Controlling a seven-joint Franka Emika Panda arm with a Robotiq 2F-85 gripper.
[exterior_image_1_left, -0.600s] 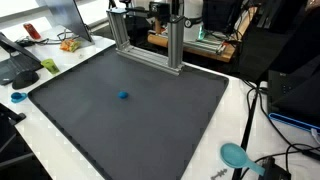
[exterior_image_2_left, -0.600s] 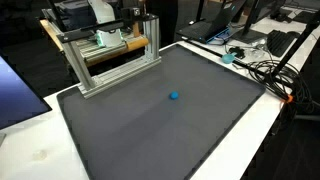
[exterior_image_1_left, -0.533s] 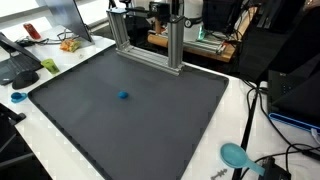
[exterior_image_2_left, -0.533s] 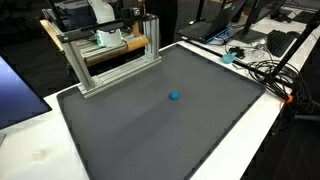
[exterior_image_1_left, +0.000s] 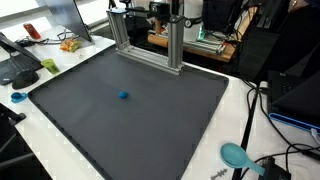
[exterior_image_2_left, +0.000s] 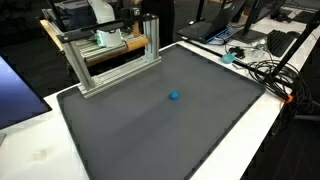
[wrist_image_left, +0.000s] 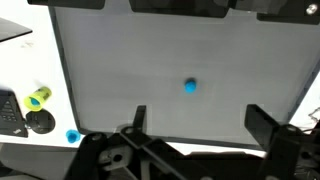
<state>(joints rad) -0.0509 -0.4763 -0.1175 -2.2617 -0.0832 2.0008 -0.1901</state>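
1. A small blue ball (exterior_image_1_left: 123, 96) is being shown near the middle of a dark grey rectangular mat (exterior_image_1_left: 170, 130), unmoved since a moment ago.
2. The gripper (wrist_image_left: 198, 114) is being held wide apart and empty, well above it.

Pretty clearly a robotics lab or research workspace, not anyone's home. There's a white workbench (exterior_image_1_left: 215, 140) with a big dark mat (exterior_image_1_left: 130, 120) laid over it, and a frame of aluminium extrusion (exterior_image_1_left: 150, 45) bolted together along the back edge. Open laptops (exterior_image_2_left: 215, 30) are parked off to the side, black cables (exterior_image_2_left: 268, 72) sprawl over the table edge, and more equipment (exterior_image_1_left: 200, 32) is stacked on the desk behind the frame.
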